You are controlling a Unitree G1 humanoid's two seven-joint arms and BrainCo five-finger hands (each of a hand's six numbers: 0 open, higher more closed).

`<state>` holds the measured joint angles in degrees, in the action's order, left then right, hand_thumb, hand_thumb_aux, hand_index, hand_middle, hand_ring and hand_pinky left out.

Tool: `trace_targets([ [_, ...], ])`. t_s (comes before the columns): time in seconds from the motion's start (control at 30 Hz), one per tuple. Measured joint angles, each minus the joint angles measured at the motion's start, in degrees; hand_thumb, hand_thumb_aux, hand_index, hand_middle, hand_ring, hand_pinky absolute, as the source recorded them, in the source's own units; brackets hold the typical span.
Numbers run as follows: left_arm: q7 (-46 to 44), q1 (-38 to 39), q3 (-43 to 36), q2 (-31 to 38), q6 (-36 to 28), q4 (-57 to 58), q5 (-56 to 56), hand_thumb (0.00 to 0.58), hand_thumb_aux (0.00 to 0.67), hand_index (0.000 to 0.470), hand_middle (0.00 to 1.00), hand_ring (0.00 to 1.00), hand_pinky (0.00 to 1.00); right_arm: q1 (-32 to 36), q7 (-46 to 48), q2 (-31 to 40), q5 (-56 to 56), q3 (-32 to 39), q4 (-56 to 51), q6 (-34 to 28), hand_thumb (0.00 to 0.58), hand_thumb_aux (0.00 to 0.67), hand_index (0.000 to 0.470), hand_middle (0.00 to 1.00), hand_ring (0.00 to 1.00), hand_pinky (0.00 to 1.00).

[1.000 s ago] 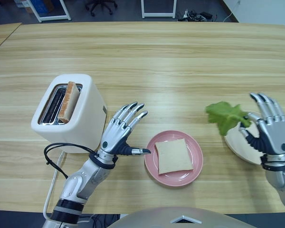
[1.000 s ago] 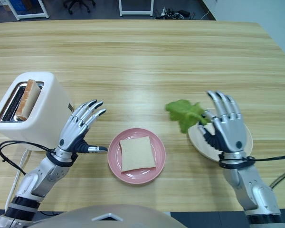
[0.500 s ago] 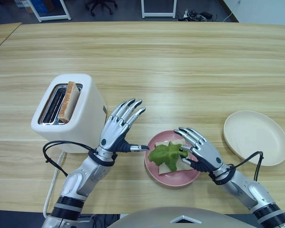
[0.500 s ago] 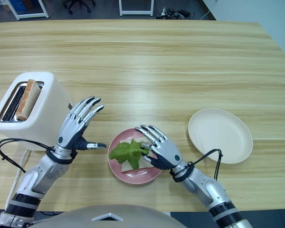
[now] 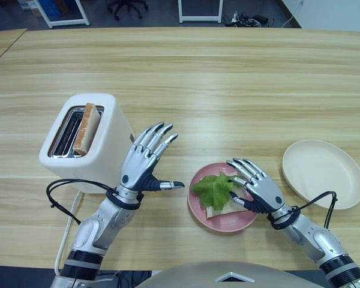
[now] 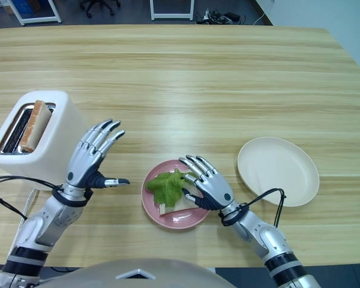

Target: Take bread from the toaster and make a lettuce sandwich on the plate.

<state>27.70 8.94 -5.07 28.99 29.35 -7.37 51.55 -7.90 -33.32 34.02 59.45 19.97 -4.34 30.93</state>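
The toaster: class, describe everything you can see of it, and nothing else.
The toaster is a cream-white box with rounded corners, plastic by its look, standing upright on the wooden table at the robot's left. Its top has two long slots: a slice of bread stands in the one nearer the pink plate; the other looks empty. The open left hand is close beside it; contact cannot be told.

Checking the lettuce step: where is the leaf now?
The lettuce leaf lies on the bread on the pink plate, front centre in both eye views, with the right hand just right of it.
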Motion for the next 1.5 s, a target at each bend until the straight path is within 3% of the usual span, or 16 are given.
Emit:
trace_targets([
  [0.2, 0.82, 5.55, 9.16, 1.1, -3.53, -7.11, -0.23, 0.0, 0.0, 0.0, 0.0, 0.0, 0.0, 0.76, -0.14, 0.31, -0.01, -0.24, 0.2, -0.16, 0.5, 0.42, 0.295, 0.0, 0.0, 0.0],
  [0.27, 1.52, 7.02, 12.96, 1.16, -4.87, -9.03, -0.44, 0.0, 0.0, 0.0, 0.0, 0.0, 0.0, 0.83, -0.23, 0.56, -0.04, -0.5, 0.28, -0.3, 0.458, 0.363, 0.254, 0.0, 0.0, 0.0],
  [0.3, 2.02, 7.67, 15.27, 1.15, -5.68, -9.72, -0.62, 0.0, 0.0, 0.0, 0.0, 0.0, 0.0, 0.86, -0.3, 0.8, -0.09, -0.8, 0.31, -0.38, 0.366, 0.263, 0.184, 0.0, 0.0, 0.0],
  [0.33, 2.56, 8.53, 18.3, 1.15, -6.9, -10.42, -0.9, 0.0, 0.0, 0.0, 0.0, 0.0, 0.0, 0.86, -0.37, 1.15, -0.36, -1.47, 0.33, -0.48, 0.075, 0.045, 0.031, 0.0, 0.0, 0.0],
  [0.37, 2.76, 9.08, 20.65, 1.13, -7.83, -10.79, -1.04, 0.0, 0.0, 0.0, 0.0, 0.0, 0.0, 0.82, -0.38, 1.55, -0.52, -1.97, 0.37, -0.52, 0.0, 0.0, 0.0, 0.0, 0.0, 0.0],
  [0.5, 2.32, 12.04, 29.54, 1.34, -11.54, -10.96, -2.92, 0.0, 0.0, 0.0, 0.0, 0.0, 0.0, -0.69, -0.38, 4.9, -1.74, -4.98, 0.33, -0.66, 0.0, 0.0, 0.0, 0.0, 0.0, 0.0],
  [0.67, -1.74, 12.69, 33.19, 3.37, -14.22, -8.83, -4.54, 0.0, 0.0, 0.0, 0.0, 0.0, 0.0, -2.58, -0.42, 8.56, -2.77, -8.74, -0.07, -1.17, 0.0, 0.0, 0.0, 0.0, 0.0, 0.0],
  [0.87, -9.85, 11.12, 30.78, 6.0, -17.43, -4.3, -5.15, 0.0, 0.0, 0.0, 0.0, 0.0, 0.0, -2.76, -0.81, 8.24, -2.61, -9.11, 1.05, -2.29, 0.0, 0.0, 0.0, 0.0, 0.0, 0.0],
  [1.1, -16.61, 8.0, 26.91, 9.58, -16.61, -0.08, -8.2, 0.009, 0.005, 0.004, 0.0, 0.0, 0.0, -2.85, -0.81, 6.83, -2.01, -8.2, 1.67, -2.97, 0.0, 0.0, 0.0, 0.0, 0.0, 0.0],
  [1.13, -17.33, 7.71, 26.66, 10.07, -16.48, 0.09, -8.66, 0.116, 0.071, 0.05, 0.0, 0.0, 0.0, -2.84, -0.8, 6.79, -2.01, -8.07, 1.66, -2.96, 0.0, 0.0, 0.0, 0.0, 0.0, 0.0],
  [1.17, -17.83, 7.3, 26.34, 10.26, -16.48, 0.18, -9.02, 0.328, 0.229, 0.16, 0.0, 0.0, 0.0, -2.83, -0.79, 6.75, -2.0, -8.0, 1.63, -2.96, 0.0, 0.0, 0.0, 0.0, 0.0, 0.0],
  [1.2, -18.34, 6.32, 25.8, 10.39, -16.38, 0.22, -9.86, 0.5, 0.42, 0.295, 0.0, 0.0, 0.0, -2.77, -0.81, 6.72, -1.98, -7.88, 1.48, -2.96, 0.0, 0.0, 0.0, 0.0, 0.0, 0.0],
  [1.23, -18.48, 5.26, 25.66, 10.57, -16.32, 0.2, -10.04, 0.58, 0.67, 0.47, 0.0, 0.0, 0.0, -2.67, -0.83, 6.68, -1.97, -7.62, 1.22, -2.97, 0.0, 0.0, 0.0, 0.0, 0.0, 0.0],
  [1.4, -19.24, 3.53, 25.43, 12.46, -16.72, 0.97, -10.24, 0.58, 0.67, 0.47, 0.0, 0.0, 0.0, -2.61, -1.33, 6.58, -1.95, -6.76, 0.47, -2.91, 0.0, 0.0, 0.0, 0.0, 0.0, 0.0],
  [1.5, -19.27, 3.56, 25.37, 12.7, -16.29, 1.39, -11.25, 0.58, 0.67, 0.47, 0.27, 0.27, 0.27, -2.69, -1.7, 6.58, -1.94, -6.41, 0.3, -2.93, 0.0, 0.0, 0.0, 0.0, 0.0, 0.0],
])
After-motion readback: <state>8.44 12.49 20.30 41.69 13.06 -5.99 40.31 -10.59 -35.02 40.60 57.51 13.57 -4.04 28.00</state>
